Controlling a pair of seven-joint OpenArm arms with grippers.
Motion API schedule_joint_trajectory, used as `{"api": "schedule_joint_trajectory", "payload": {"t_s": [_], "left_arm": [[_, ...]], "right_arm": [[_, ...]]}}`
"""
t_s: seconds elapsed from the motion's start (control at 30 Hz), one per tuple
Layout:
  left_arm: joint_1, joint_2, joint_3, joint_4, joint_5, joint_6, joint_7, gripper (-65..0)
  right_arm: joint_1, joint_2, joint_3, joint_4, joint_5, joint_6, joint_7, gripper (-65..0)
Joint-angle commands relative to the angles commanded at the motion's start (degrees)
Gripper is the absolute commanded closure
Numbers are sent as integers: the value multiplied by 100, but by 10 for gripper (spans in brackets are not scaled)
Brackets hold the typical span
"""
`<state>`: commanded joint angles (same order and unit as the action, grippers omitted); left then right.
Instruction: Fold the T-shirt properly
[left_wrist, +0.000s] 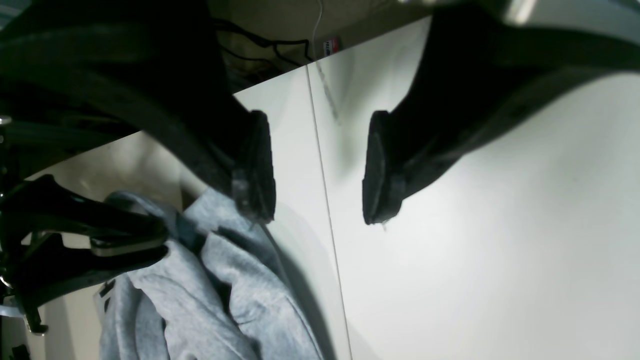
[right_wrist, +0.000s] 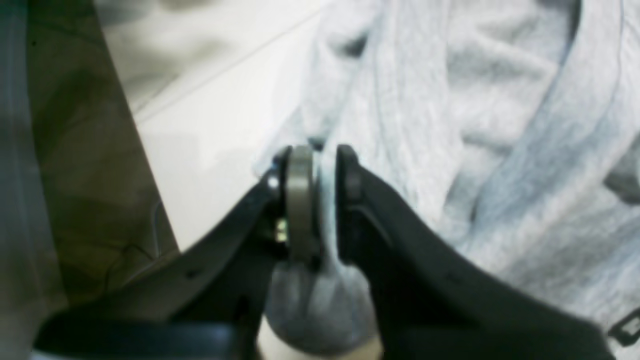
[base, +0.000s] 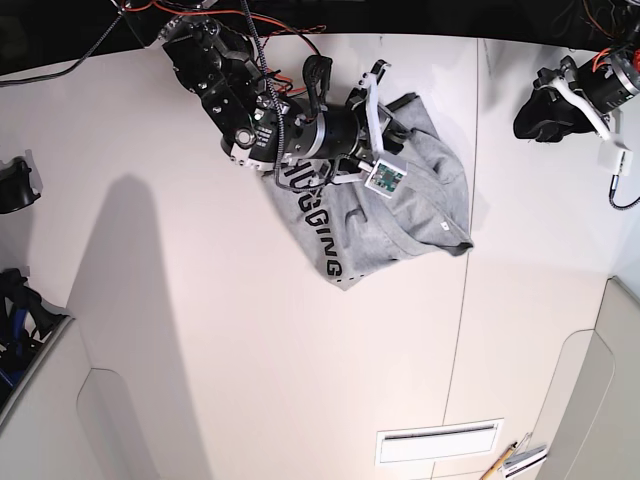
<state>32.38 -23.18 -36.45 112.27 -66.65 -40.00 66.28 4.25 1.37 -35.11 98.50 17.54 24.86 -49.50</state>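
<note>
The heather-grey T-shirt (base: 420, 210) lies crumpled at the back middle of the white table (base: 200, 330), with black lettering (base: 322, 228) along its left side. My right gripper (right_wrist: 320, 185) is shut on a bunched fold of the shirt's (right_wrist: 475, 125) edge; in the base view it (base: 397, 112) sits at the shirt's far end. My left gripper (left_wrist: 317, 170) is open and empty above bare table, its pads (left_wrist: 257, 165) wide apart, with the shirt (left_wrist: 225, 285) to its lower left. In the base view it (base: 535, 115) hangs at the far right, apart from the shirt.
A seam (base: 468, 300) runs down the table right of the shirt. A slotted vent (base: 437, 442) and a pencil (base: 505, 460) lie near the front right edge. Cables (base: 290, 25) hang at the back. Black gear (base: 15, 185) stands at the left edge.
</note>
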Motion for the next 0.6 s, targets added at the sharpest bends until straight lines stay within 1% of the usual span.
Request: {"api": "schedule_joint_trajectory", "payload": {"t_s": [0.03, 0.07, 0.13, 0.2, 0.33, 0.4, 0.53, 0.6], "left_arm": [[0, 0, 0, 0, 0, 0, 0, -319], [0, 0, 0, 0, 0, 0, 0, -319], [0, 0, 0, 0, 2, 0, 0, -319], [0, 0, 0, 0, 2, 0, 0, -319], [0, 0, 0, 0, 4, 0, 0, -319], [2, -2, 0, 0, 4, 0, 0, -319], [0, -2, 0, 0, 4, 0, 0, -319], [0, 0, 0, 0, 2, 0, 0, -319]], "right_arm": [[0, -31, 0, 0, 0, 0, -4, -16], [0, -50, 0, 0, 2, 0, -4, 0], [2, -79, 0, 0, 2, 28, -2, 0], [0, -76, 0, 0, 101, 273, -9, 0], [0, -79, -4, 0, 588, 566, -94, 0], [-2, -90, -26, 0, 710, 621, -188, 0], [-2, -232, -28, 0, 898, 758, -326, 0], [0, -310, -26, 0, 901, 774, -328, 0]]}}
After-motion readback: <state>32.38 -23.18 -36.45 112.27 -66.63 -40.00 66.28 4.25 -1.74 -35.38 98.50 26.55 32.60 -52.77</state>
